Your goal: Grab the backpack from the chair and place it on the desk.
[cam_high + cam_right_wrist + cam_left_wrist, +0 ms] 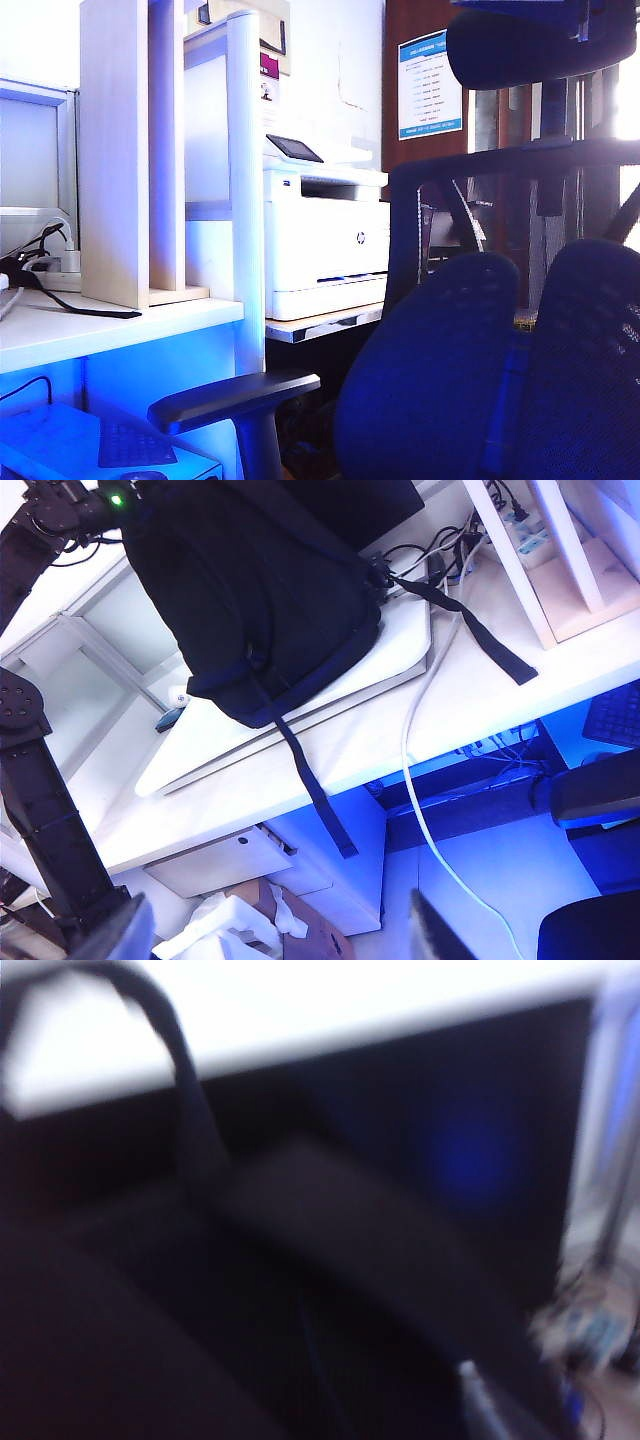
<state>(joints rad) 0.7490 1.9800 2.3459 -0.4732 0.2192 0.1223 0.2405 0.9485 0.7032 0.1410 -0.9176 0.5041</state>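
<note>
Both steps look done: the backpack lies on the white counter, one strap hanging over its edge, well apart from the chair. Left jaws, by the backpack, cannot be read through blur. Right jaws hang open above. Next, I judge, arms retreat clear.

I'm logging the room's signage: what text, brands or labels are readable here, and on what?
"hp": logo on the front of the white printer.
Blue and white wall poster: lines of print, too small to read.
Purple label on the partition: unreadable.
Wrist views: no text.
</note>
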